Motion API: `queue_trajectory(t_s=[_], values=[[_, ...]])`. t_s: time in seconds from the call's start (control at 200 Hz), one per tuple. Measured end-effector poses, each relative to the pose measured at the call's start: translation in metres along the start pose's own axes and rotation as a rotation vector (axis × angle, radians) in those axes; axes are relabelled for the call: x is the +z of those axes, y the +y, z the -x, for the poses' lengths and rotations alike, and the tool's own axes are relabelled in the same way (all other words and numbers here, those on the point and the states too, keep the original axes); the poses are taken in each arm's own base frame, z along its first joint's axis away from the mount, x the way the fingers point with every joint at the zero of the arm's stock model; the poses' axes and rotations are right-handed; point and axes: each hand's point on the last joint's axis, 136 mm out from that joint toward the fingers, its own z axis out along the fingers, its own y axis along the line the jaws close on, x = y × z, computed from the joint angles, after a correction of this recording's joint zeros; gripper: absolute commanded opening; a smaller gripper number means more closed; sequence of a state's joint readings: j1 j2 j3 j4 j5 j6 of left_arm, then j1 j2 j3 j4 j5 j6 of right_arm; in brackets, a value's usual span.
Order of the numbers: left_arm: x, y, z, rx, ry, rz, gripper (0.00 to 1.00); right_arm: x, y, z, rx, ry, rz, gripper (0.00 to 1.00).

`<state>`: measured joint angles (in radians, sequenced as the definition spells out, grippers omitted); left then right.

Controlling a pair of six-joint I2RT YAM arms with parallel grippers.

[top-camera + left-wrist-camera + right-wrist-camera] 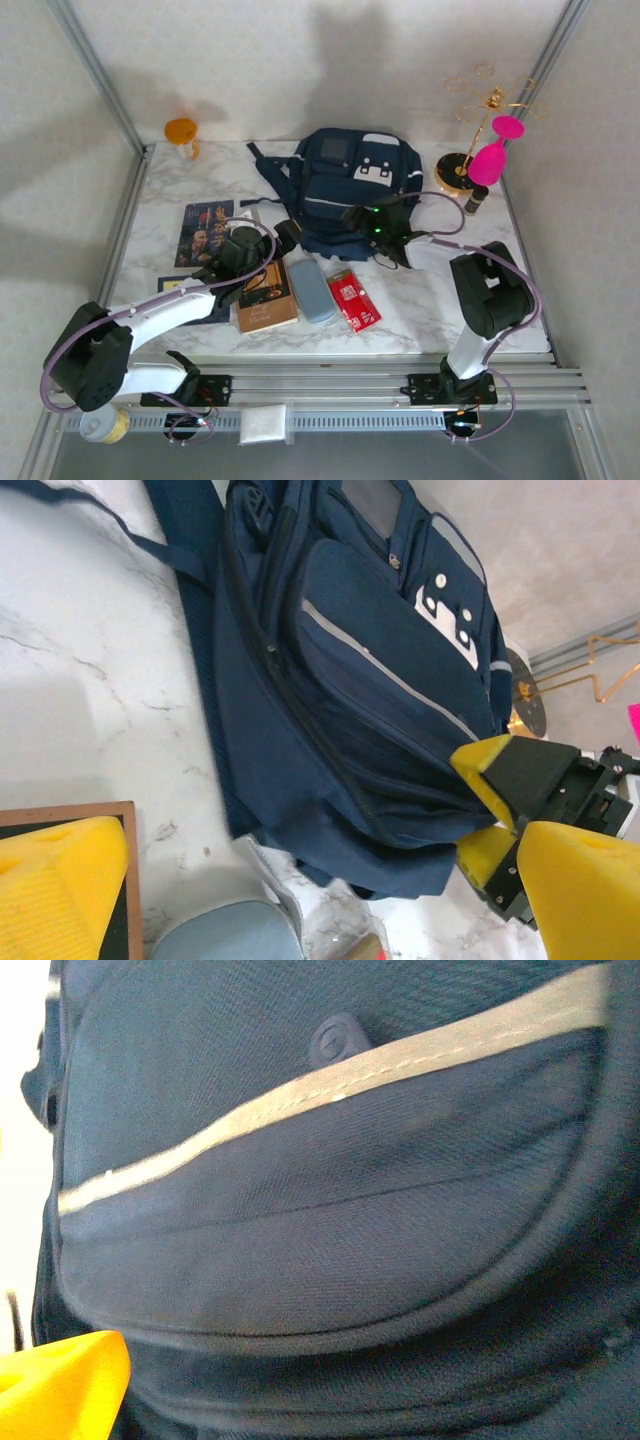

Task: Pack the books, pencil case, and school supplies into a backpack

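Backpack [345,185] flat toward the back of the table [440,300], front pocket up, pale stripe [330,1090] running across that pocket, one dark strap [268,168] trailing off its left side. Right gripper [356,218] at the backpack's near edge, pressed close to the pocket fabric, one yellow finger showing in its own wrist view and set far out to the side. From the left wrist, same gripper [470,805] with both yellow fingers apart either side of the backpack's bottom corner; spread, not pinching, though contact with the cloth is hard to tell. Left gripper [285,240] just beside the backpack's near left corner, over the far end of the tan book [265,298], fingers [60,890] wide apart, holding nothing. Pencil case [312,290] on the table just right of the tan book, lengthwise toward the arms. Red packet [353,300] next to the right, just beside the case, lying at a slant. Navy picture book [205,232] on the left part of the table, apart from the backpack. Blue book [175,284] partly hidden under the left arm, near the navy one. All five out on the table, outside the backpack. Orange cup [182,132] at the back left corner. Gold stand [462,172] with a pink piece [490,160] at the back right.
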<state>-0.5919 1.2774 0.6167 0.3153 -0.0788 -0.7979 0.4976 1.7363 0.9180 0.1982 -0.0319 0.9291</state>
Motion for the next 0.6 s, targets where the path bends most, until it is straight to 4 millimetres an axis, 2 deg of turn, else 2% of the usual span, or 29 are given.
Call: queue_trajectory(t_s=[0.08,0.155,0.26,0.355,0.421,0.501,0.601], values=[[-0.001,0.0,0.007,0.014,-0.012,0.022,0.99,0.007,0.022,-0.024,-0.028,0.048,0.021,0.99],[-0.002,-0.003,0.012,0.02,-0.016,0.033,0.99,0.004,0.041,-0.04,-0.058,0.074,0.051,0.99],[-0.003,-0.009,0.018,0.024,-0.022,0.031,0.99,-0.008,0.057,-0.046,-0.08,0.076,0.084,0.99],[-0.002,-0.008,0.016,0.023,-0.013,0.035,0.99,-0.027,0.057,-0.026,-0.077,0.044,0.092,0.99],[0.0,-0.008,0.012,0.016,0.003,0.035,0.99,-0.039,0.047,-0.003,-0.07,0.008,0.076,0.99],[0.007,-0.006,0.003,0.008,0.036,0.041,0.99,-0.047,0.025,0.024,-0.054,-0.037,0.032,0.99],[0.019,-0.006,-0.013,-0.006,0.083,0.054,0.99,-0.051,-0.013,0.055,-0.016,-0.071,-0.042,0.99]])
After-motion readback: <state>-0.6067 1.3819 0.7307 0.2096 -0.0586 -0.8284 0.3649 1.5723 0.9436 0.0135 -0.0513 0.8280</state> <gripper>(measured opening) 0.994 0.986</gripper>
